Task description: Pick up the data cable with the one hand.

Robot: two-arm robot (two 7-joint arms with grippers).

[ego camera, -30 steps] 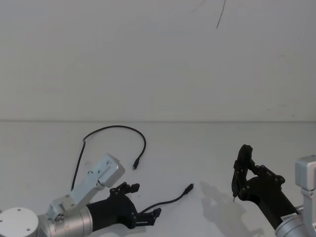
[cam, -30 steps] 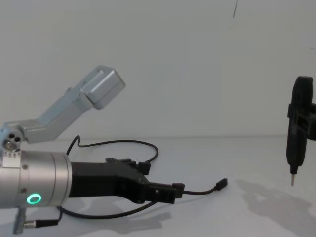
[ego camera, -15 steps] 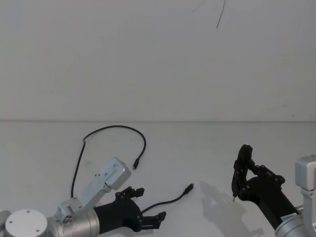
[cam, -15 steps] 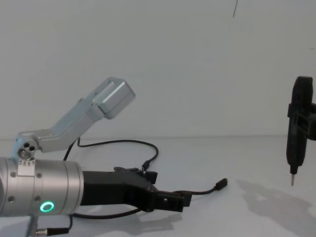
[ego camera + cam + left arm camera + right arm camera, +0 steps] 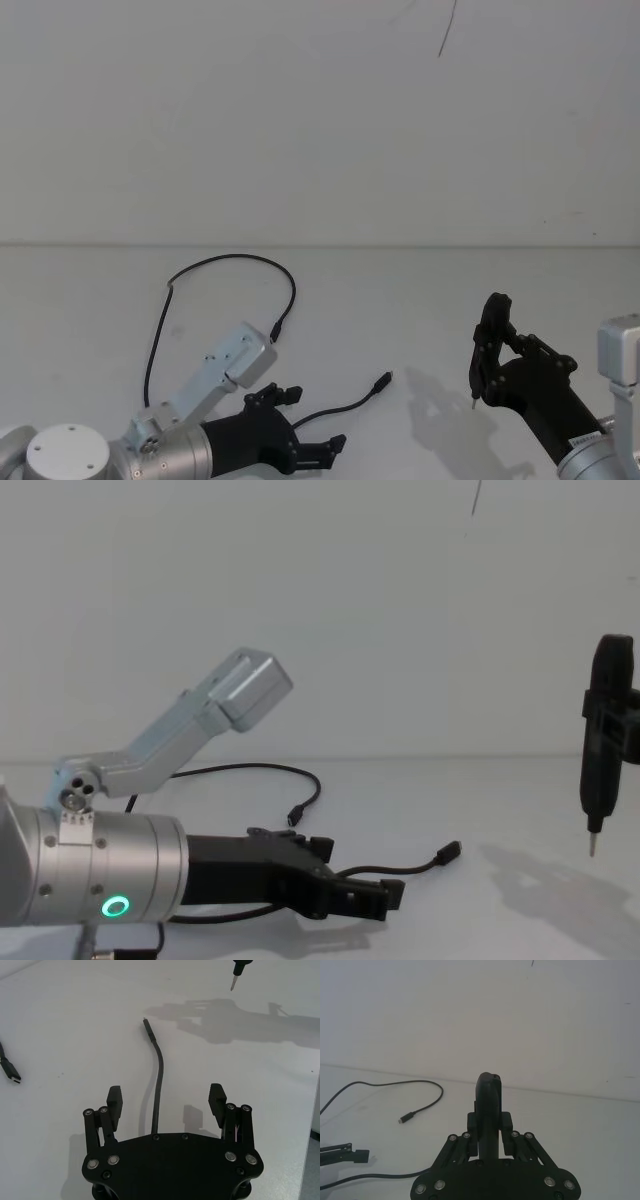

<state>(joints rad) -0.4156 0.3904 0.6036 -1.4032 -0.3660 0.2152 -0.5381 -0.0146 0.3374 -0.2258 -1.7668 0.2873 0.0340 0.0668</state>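
The data cable (image 5: 240, 258) is a thin black line that loops over the white table. One plug (image 5: 273, 334) lies at mid-table and the other plug (image 5: 384, 380) lies to its right. My left gripper (image 5: 312, 417), black with flat jaws on a silver wrist with a green ring light (image 5: 116, 908), hovers low and open. Its fingers straddle the cable (image 5: 159, 1080) without touching it. My right gripper (image 5: 490, 335) hangs at the right, shut on a black tool with a pale pointed tip (image 5: 591, 846).
The white table (image 5: 420, 290) meets a white wall at its far edge. A thin dark line (image 5: 446, 30) marks the wall high up. The right tool's tip (image 5: 234, 982) and its shadow lie beyond the cable's near plug (image 5: 146, 1025).
My left arm has moved right and a little down. Its open gripper has moved along the cable toward the right-hand plug. The right arm has not moved.
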